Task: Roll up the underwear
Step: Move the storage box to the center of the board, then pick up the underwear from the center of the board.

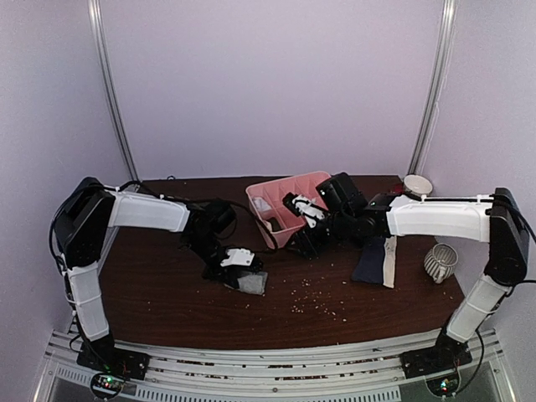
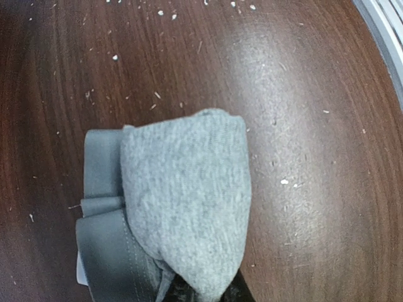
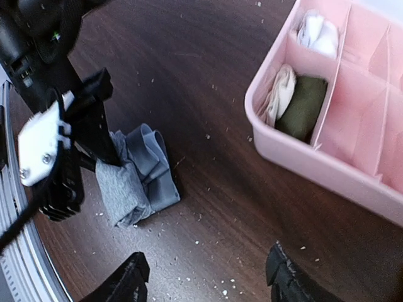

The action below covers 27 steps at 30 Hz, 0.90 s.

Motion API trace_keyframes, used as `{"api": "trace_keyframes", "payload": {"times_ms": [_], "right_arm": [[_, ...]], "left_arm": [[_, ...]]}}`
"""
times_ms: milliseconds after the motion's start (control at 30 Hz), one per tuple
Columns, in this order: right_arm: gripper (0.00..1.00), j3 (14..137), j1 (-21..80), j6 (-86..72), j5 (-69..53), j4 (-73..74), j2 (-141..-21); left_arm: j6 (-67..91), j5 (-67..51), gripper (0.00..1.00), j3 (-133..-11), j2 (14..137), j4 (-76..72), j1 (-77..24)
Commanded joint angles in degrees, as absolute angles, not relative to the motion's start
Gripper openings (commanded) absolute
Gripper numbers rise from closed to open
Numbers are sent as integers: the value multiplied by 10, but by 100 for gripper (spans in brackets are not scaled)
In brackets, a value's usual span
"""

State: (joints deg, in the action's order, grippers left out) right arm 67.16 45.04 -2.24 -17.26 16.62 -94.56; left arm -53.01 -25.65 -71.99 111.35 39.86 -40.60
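**A:** Left arm first. What is the left gripper point(image 1: 240, 270) holding?

**B:** Its jaws are nearly closed, pinched on the grey boxer briefs point(image 1: 251, 283). These are bunched into a loose bundle that rests on the table point(image 1: 167, 301), left of centre. The left wrist view shows the grey waistband point(image 2: 101, 220) sticking out along one side of the bundle. Pale crumbs point(image 2: 284, 182) are scattered on the wood around it.

**A:** And the right arm?

**B:** The right gripper point(image 3: 211, 277) has its fingers spread wide with nothing between them. It hangs above the table just beside the wall of the pink tray point(image 3: 315, 160).

**A:** What is in the tray?

**B:** It is divided into compartments. The far corner compartment holds a white roll point(image 3: 318, 31). The next compartment, nearer along the same wall, holds a cream-and-olive roll point(image 3: 295, 100). Neither pair of boxer briefs is in the tray.

**A:** Where is the second pair?

**B:** The navy boxer briefs point(image 1: 370, 261) lie on the table to the right of the tray, partly under the right forearm. The cream waistband point(image 1: 390, 261) runs along their right edge.

**A:** Any other containers?

**B:** A white cup point(image 1: 417, 184) stands at the far right corner, and a ribbed white holder point(image 1: 440, 261) stands near the navy pair. I cannot tell what is in either.
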Motion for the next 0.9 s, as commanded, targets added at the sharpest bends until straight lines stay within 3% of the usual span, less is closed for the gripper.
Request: {"api": "trace_keyframes", "payload": {"times_ms": [0,233,333,367,400,667,867], "right_arm": [[68,596,447,-62,-243,47,-964],[72,545,453,-117,-326,-83,-1019],[84,540,453,-151,-350,-132,-1047],[95,542,454,-157,-358,-141,-1061],[99,545,456,-160,-363,-146,-1074],[100,558,478,-177,-402,-173,-1132],[94,573,507,-187,-419,-174,-1144]], "left_arm": [[-543,-280,7,-724,1159,512,-417],[-549,-278,7,-719,1171,536,-439],[-541,-269,7,-710,1164,523,-452],[-539,-268,7,-709,1162,520,-455],[-535,-265,7,-709,1161,517,-458],[-507,-230,4,-699,1153,484,-479],[-500,-222,3,-705,1153,482,-478]]}}
